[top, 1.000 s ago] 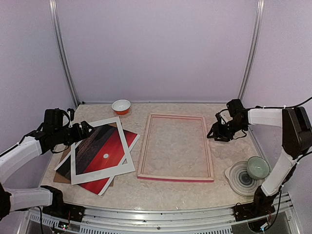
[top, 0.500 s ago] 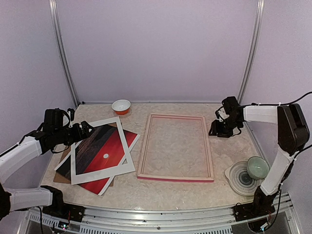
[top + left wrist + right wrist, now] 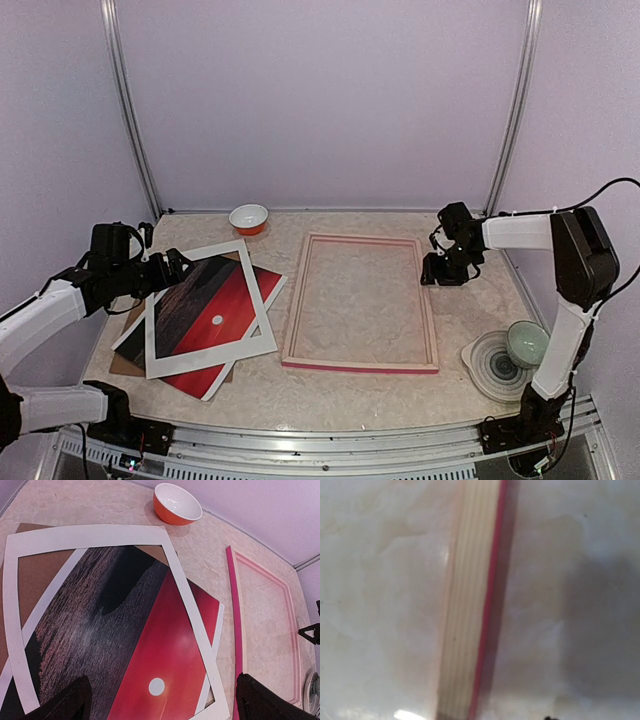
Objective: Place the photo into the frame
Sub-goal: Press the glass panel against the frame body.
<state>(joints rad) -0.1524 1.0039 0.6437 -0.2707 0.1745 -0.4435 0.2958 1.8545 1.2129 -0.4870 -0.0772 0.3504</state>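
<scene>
Looking left of centre, you find the photo [image 3: 228, 298] under the white mat [image 3: 212, 360], beside the frame [image 3: 360, 366] in the middle; left gripper [image 3: 178, 266] jaws stand apart, right gripper [image 3: 437, 272] jaws I cannot tell.

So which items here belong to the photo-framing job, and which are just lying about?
Job: sunset photo; pink frame; white mat, resting over the photo; brown backing board.
Lying about: orange bowl; green bowl on grey plate.

the white mat [image 3: 85, 532] covers parts of the photo [image 3: 165, 645].
</scene>
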